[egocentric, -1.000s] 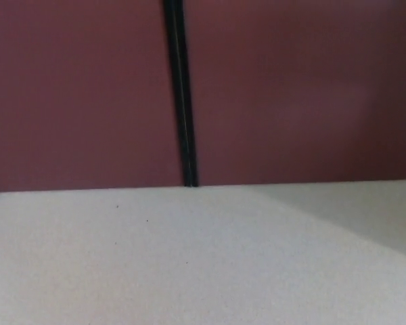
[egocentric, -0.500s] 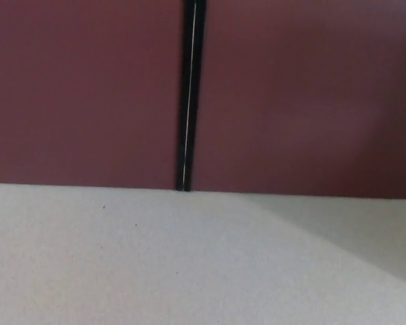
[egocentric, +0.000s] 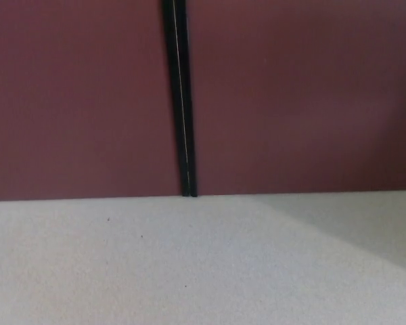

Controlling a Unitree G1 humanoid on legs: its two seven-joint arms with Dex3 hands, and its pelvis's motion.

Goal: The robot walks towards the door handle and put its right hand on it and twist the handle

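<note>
A: What did the head view show at this moment?

B: A dark red door surface [egocentric: 291, 95] filled the upper half of the frame. A thin black vertical seam [egocentric: 181, 101] ran from the top edge, left of centre, down to the pale floor [egocentric: 189, 271], which took up the lower half. A soft shadow [egocentric: 365, 223] lay across the floor at lower right.

A: What had changed in the last second?

B: The whole picture had swung. Half a second earlier the seam leaned the other way and stood a little further right; the line where door met floor also sat slightly higher. Everything shifted together, so the camera moved, not the door. This was read as the sway of walking.

A: Where was the door handle, and what of the hands?

B: The handle was not in frame; presumably it lay above the top edge. Neither hand showed, so the state of the fingers could not be told, nor whether they held anything.

A: What did that mean for the task?

B: The approach appeared nearly done, yet reaching and twisting had not begun.
</note>
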